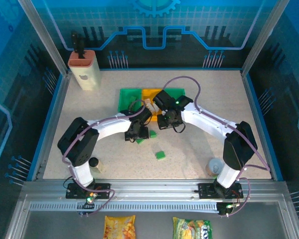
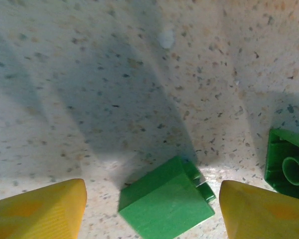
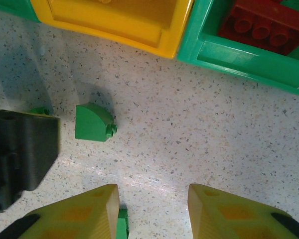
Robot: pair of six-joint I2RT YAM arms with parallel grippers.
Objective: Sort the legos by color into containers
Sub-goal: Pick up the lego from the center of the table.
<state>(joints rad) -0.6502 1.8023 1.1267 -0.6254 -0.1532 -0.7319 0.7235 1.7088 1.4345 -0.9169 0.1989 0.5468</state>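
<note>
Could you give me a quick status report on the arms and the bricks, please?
Left gripper open, straddling a green brick on the table. Right gripper open, empty, near the bins. Second green brick close alongside, not blocking.

The left arm (image 1: 109, 124) reaches toward one o'clock, the right arm (image 1: 204, 118) toward eleven; left gripper (image 2: 152, 201) and right gripper (image 3: 153, 209) point down, jaws parted.

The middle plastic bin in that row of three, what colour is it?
The middle bin is orange-yellow; the right wrist view shows it best.
</note>
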